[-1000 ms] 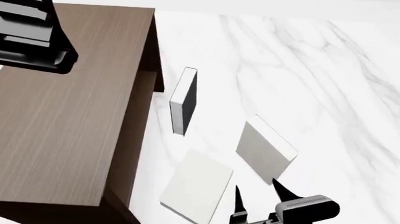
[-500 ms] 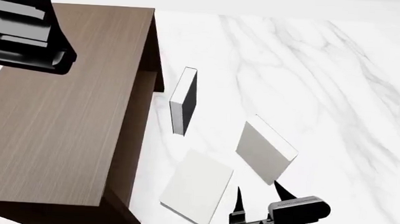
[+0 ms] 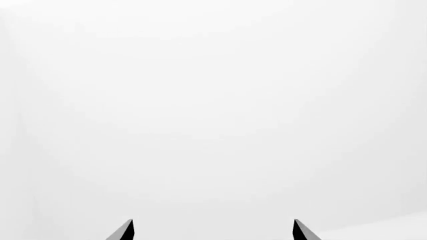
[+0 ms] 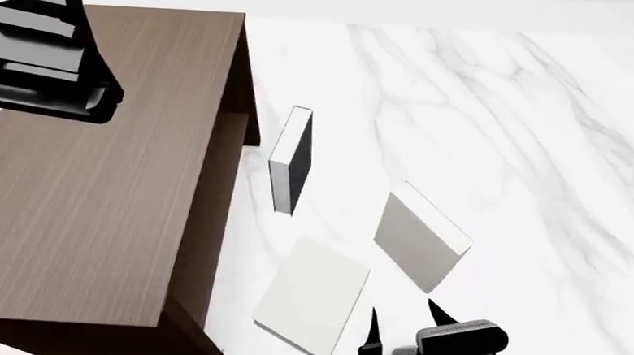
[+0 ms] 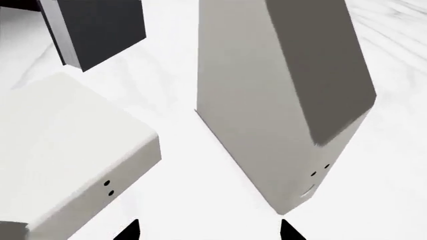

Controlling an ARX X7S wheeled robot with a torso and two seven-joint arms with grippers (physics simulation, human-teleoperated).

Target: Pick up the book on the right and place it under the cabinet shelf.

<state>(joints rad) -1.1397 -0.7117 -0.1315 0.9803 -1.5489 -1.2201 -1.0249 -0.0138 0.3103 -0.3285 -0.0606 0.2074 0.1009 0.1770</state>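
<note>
The cabinet shelf (image 4: 89,174) lies long and dark brown on the marbled white desk (image 4: 516,115), its recessed side turned toward three books. The book (image 4: 420,236), plain white, stands tilted on one edge, the farthest of the three from the cabinet; the right wrist view shows two small dark dots near its lower corner (image 5: 267,115). Nearer the cabinet lie a flat off-white book (image 4: 313,298) and an upright book with a dark grey face (image 4: 291,160). The right claw (image 4: 403,312) hangs near the plain white book, fingers spread wide, empty. The left claw (image 3: 212,231), above the cabinet's top, is also parted and holds nothing.
</note>
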